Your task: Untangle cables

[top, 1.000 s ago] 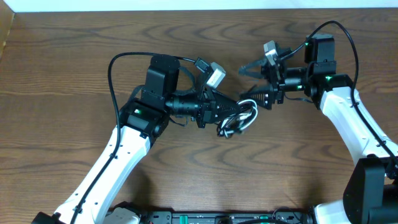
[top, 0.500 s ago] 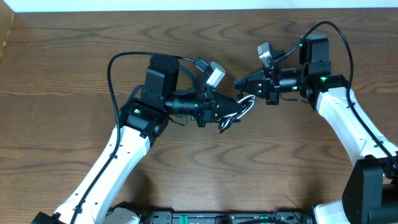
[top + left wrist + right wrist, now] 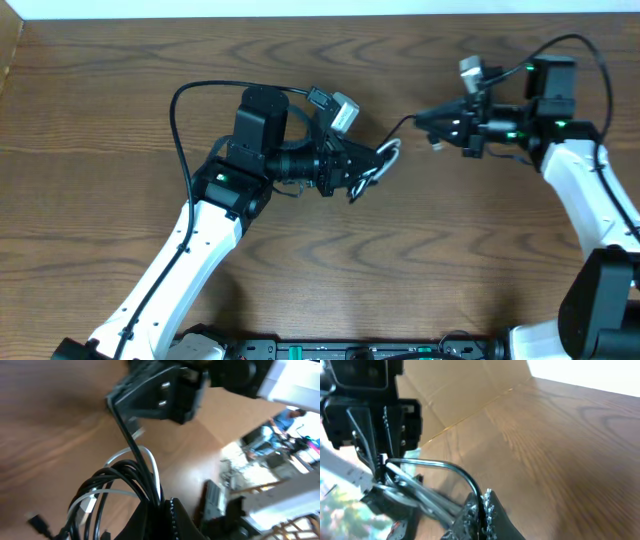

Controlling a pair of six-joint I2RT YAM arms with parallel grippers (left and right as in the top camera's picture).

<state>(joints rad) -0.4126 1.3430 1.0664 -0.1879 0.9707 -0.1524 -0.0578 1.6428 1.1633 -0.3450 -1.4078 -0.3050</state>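
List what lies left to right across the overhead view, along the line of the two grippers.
left arm → left gripper → coil of cables → black cord stretched rightward → right gripper → right arm

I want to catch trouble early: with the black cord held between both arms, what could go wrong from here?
1. The black cord spans from the coil in the left end effector to the right end effector; more pull may cinch the loops into a knot.
2. The white cord sits among the black loops, so it may drag along instead of separating.
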